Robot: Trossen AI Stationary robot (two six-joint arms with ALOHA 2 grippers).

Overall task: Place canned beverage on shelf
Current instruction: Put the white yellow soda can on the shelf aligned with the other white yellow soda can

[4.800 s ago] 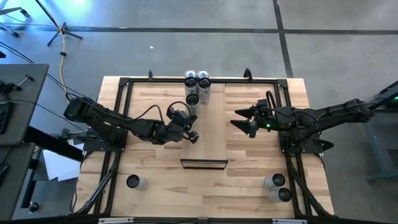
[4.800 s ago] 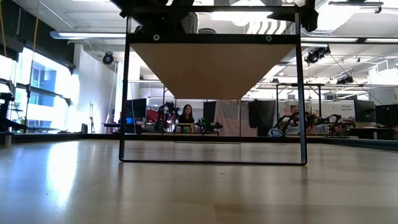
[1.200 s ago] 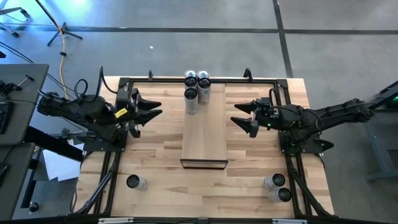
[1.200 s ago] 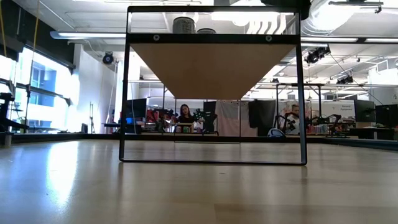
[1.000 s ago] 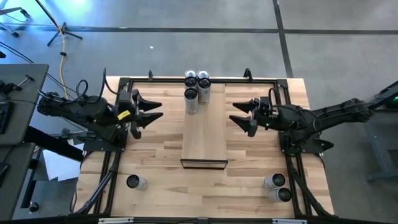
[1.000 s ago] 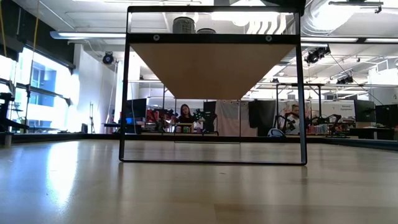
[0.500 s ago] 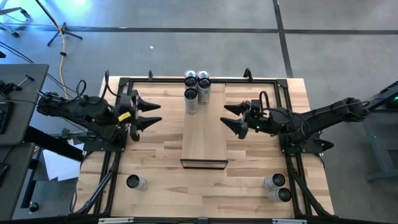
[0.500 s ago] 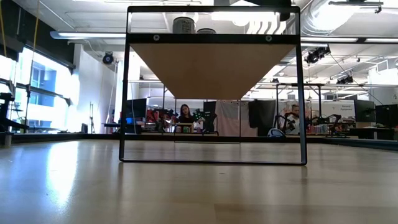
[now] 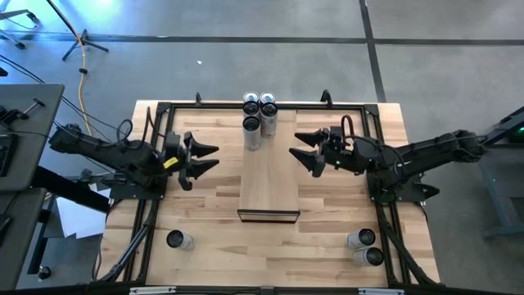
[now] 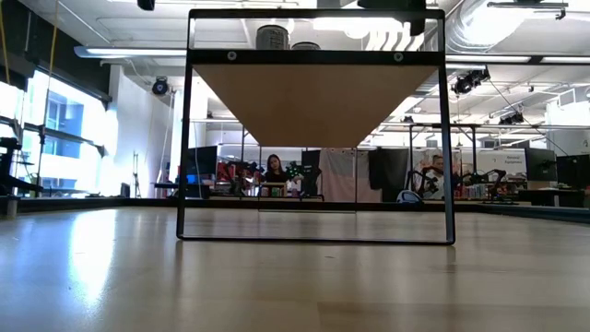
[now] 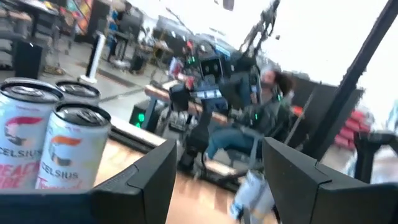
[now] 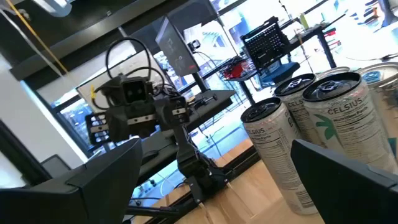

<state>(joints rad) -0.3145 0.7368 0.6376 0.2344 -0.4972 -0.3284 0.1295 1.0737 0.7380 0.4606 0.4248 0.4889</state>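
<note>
The big wooden counter [image 9: 205,221] fills the middle of the high view, with a black frame around its edges. On it stands the shelf [image 9: 268,176], a long thin board of light wood. Its long way runs from the far edge of the counter toward the near edge, and its dark end [image 9: 268,216] points at the near side. In the low view the shelf [image 10: 313,97] sits up high on thin black legs.

The left arm reaches in from the left side, and the left gripper [image 9: 205,157] hangs over the counter beside the shelf, not touching it. Its jaws are part open and hold nothing. The right arm reaches in from the right side. The right gripper [image 9: 304,151] hangs just beside the shelf's other long edge, with its jaws spread wide and holding nothing too.

Five cans [image 9: 259,115] stand upright in a tight bunch at the far end of the shelf. Two more cans [image 9: 363,246] stand close together at the near right corner of the counter. One can [image 9: 176,240] stands alone at the near left corner.
</note>
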